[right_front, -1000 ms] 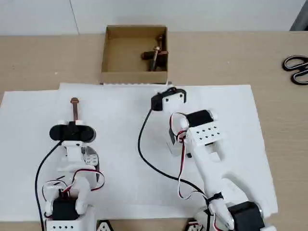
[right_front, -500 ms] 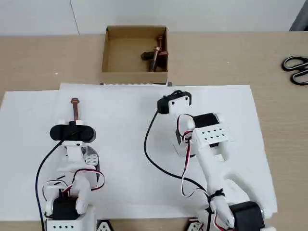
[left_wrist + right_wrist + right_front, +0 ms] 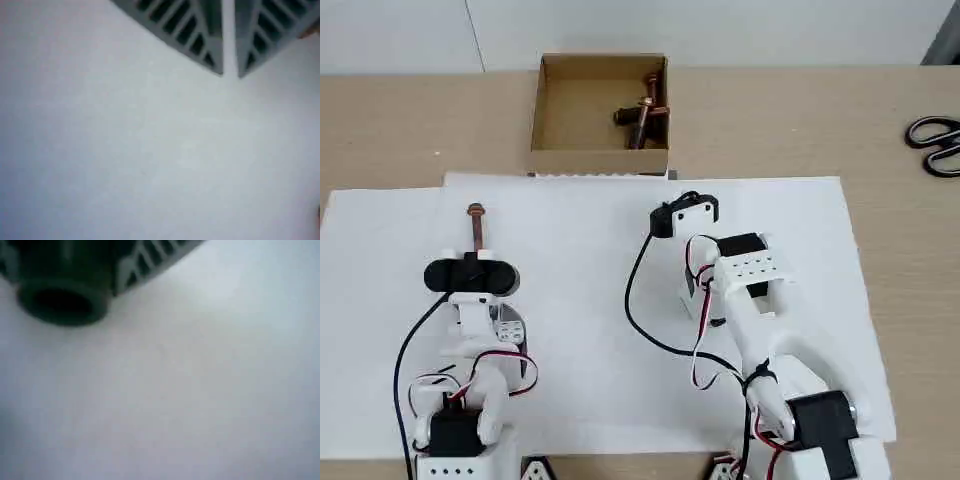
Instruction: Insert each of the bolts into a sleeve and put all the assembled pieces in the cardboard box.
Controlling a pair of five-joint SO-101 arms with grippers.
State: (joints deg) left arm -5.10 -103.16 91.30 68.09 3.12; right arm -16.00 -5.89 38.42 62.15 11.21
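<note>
A copper bolt [image 3: 475, 226] lies on the white paper [image 3: 570, 300], sticking out from under the left arm's black wrist head [image 3: 470, 274] toward the box. My left gripper [image 3: 230, 75] hovers low over the paper, its grey fingers [image 3: 200, 40] closed to a thin slit with nothing between them. A copper edge [image 3: 313, 30] shows just beside them. My right gripper [image 3: 107, 290] holds a dark sleeve [image 3: 62, 300], whose hollow end faces the camera just above the paper. The right arm [image 3: 745, 275] stands mid-paper. The cardboard box [image 3: 550, 100] holds assembled pieces [image 3: 642, 110].
Black scissors [image 3: 935, 135] lie at the table's far right. The box stands just beyond the paper's far edge. A black cable [image 3: 635, 300] loops on the paper left of the right arm. Bare paper stretches between the two arms.
The right arm has drawn back from the box and shifted slightly right. The left arm and the bolt have stayed put.
</note>
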